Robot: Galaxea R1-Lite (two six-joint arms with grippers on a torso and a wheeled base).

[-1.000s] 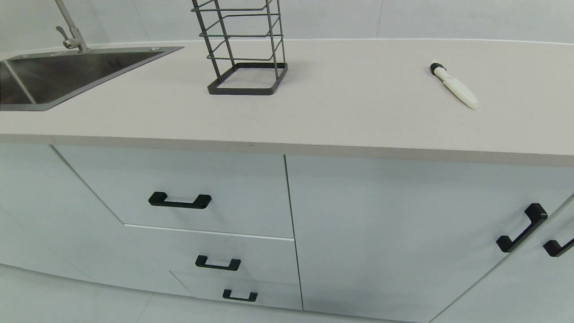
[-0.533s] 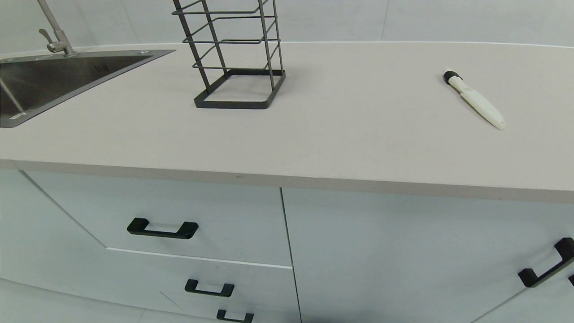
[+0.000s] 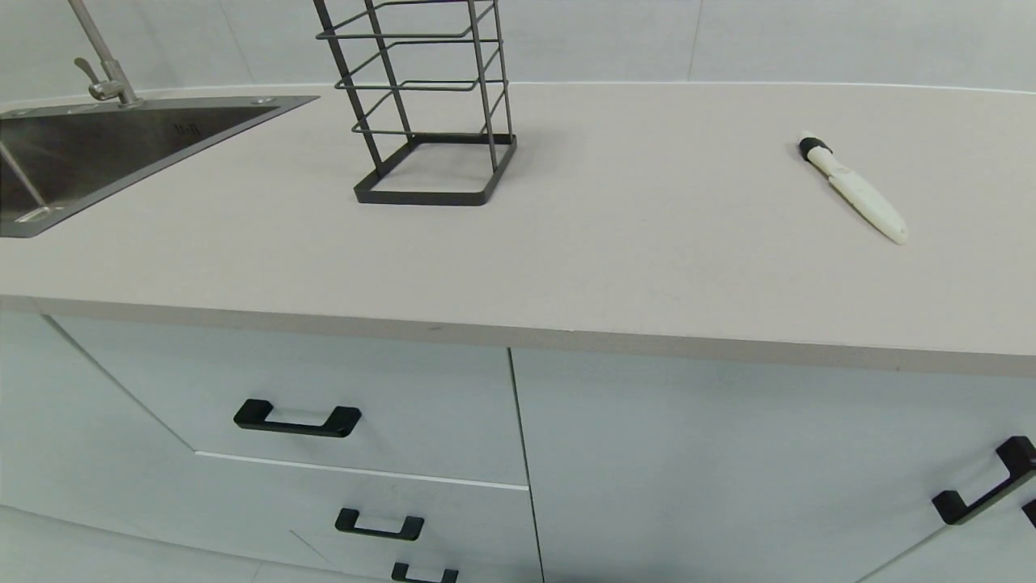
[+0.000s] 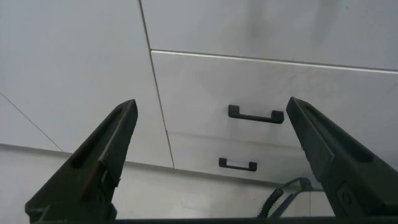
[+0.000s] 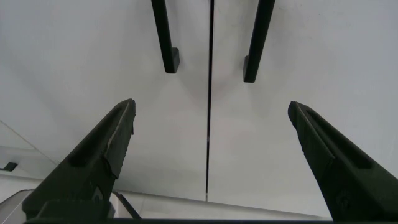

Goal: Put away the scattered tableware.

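A cream-handled utensil with a black collar (image 3: 854,191) lies flat on the right side of the beige countertop (image 3: 615,243). A black wire rack (image 3: 433,105) stands upright near the counter's back middle, with nothing in it. My left gripper (image 4: 211,130) hangs low in front of the white drawer fronts (image 4: 261,93), open and holding nothing. My right gripper (image 5: 211,134) is open too, facing two cabinet doors with black handles (image 5: 165,37).
A steel sink (image 3: 89,150) with a faucet (image 3: 101,61) is set into the counter at the far left. Below the counter are drawers with black pulls (image 3: 296,419) and, at right, cabinet doors with handles (image 3: 983,484). A dark cable (image 4: 283,196) lies on the floor.
The head camera has come closer to the counter and shifted, so the counter edge, rack and utensil sit lower in the picture. The things themselves have not moved.
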